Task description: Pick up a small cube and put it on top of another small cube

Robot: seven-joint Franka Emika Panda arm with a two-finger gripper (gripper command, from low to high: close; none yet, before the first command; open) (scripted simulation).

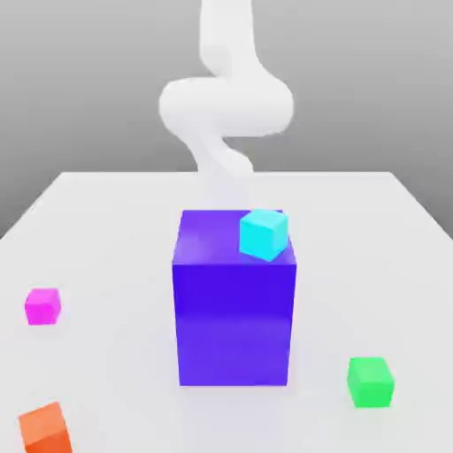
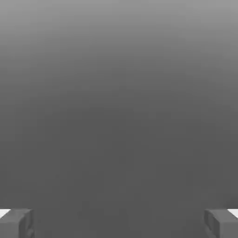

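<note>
Four cubes out, tool wide and empty

Tool (image 2: pixel 119 223) hangs with its fingers (image 2: pixel 16 223) spread wide, gripping nothing. Magenta cube (image 1: pixel 42 306) sits on the counter (image 1: pixel 106 230), well away from the tool; green cube (image 1: pixel 370 381) lies well apart, across the big purple block (image 1: pixel 234 318)

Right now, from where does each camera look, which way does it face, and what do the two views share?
Exterior view: off the arm, slightly raised, facing the table with the big purple-blue block, cyan cube, magenta cube, green cube and orange cube; the white arm rises behind the block.
Hand view: on the hand, facing plain grey; the open gripper shows two fingertips.
Shared: nothing recognisable.
</note>
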